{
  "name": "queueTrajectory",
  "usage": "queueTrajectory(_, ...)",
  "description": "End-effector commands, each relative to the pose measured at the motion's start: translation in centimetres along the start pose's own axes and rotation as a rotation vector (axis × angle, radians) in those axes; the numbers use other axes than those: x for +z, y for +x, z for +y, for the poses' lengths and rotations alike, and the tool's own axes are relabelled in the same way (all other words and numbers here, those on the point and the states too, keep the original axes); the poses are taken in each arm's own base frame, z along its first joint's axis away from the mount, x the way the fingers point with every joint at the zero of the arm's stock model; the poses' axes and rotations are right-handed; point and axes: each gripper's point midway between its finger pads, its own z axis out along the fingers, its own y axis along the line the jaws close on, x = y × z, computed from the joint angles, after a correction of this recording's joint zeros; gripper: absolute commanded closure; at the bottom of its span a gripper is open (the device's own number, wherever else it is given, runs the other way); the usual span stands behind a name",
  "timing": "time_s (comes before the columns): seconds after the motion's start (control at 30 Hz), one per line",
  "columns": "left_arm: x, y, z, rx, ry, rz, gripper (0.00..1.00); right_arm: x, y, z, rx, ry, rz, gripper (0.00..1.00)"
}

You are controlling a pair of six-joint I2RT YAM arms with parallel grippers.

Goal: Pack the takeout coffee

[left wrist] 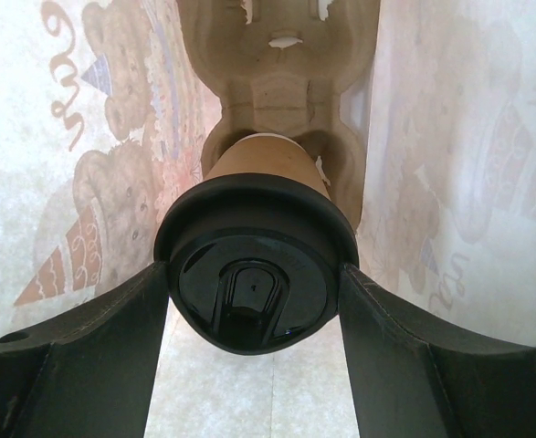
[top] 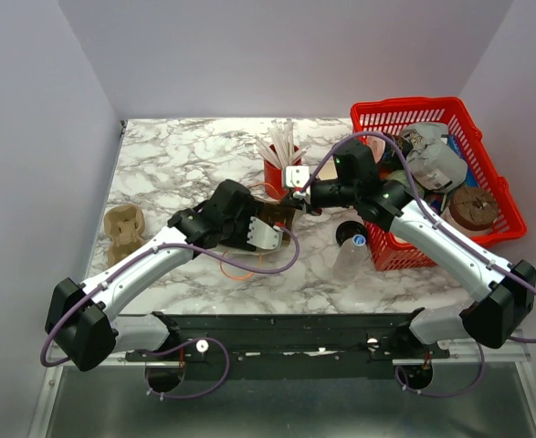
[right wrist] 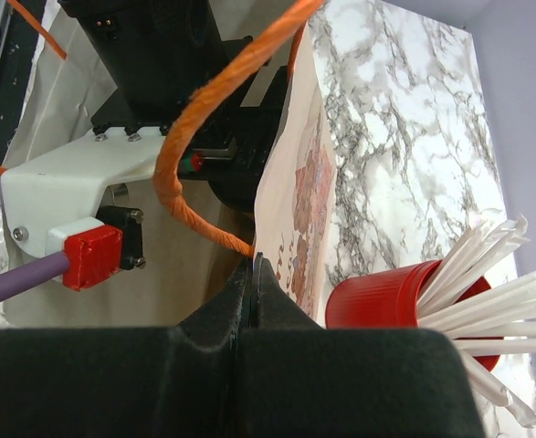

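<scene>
In the left wrist view the takeout coffee (left wrist: 254,274), a tan cup with a round black lid, stands in a pulp cup carrier (left wrist: 277,73) inside a bear-printed paper bag (left wrist: 85,164). My left gripper (left wrist: 254,283) is shut on the cup's lid, one finger (left wrist: 112,338) on each side. In the top view this gripper (top: 269,230) reaches into the bag at the table's middle. My right gripper (right wrist: 254,266) is shut on the bag's top edge (right wrist: 295,182), beside its orange rope handle (right wrist: 185,155). It also shows in the top view (top: 297,197).
A red cup of white straws (top: 277,169) stands just behind the bag and shows in the right wrist view (right wrist: 386,301). A red basket (top: 509,228) with several items sits at the right. A clear bottle (top: 352,251) stands to its left. Another pulp carrier (top: 124,233) lies at the left.
</scene>
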Motion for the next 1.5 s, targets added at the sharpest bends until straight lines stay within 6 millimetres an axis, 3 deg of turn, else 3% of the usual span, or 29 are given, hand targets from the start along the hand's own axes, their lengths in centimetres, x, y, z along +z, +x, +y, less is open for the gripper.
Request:
queueTrajectory(0.0,-0.3,-0.4,-0.1,0.089,0.018,-0.002,1.00,-0.1,-2.0,0.6,-0.026,-0.040,-0.068,1.00)
queueTrajectory(0.63,1.7,0.5,-1.7,0.046,0.097,0.075,1.00,-0.1,-2.1,0.6,-0.022,-0.041,-0.071,1.00)
queueTrajectory(0.93,0.1,-0.5,-0.9,-0.021,0.072,0.023,1.00,-0.1,-1.8,0.4,0.001,-0.027,-0.053,1.00)
queueTrajectory(1.1,-0.2,-0.1,-0.9,-0.029,0.069,0.046,1.00,-0.1,-1.7,0.5,-0.001,-0.029,-0.053,1.00)
queueTrajectory(1.47,2.3,-0.1,-1.0,-0.035,0.057,0.045,1.00,-0.1,-1.7,0.8,0.001,-0.038,-0.059,1.00)
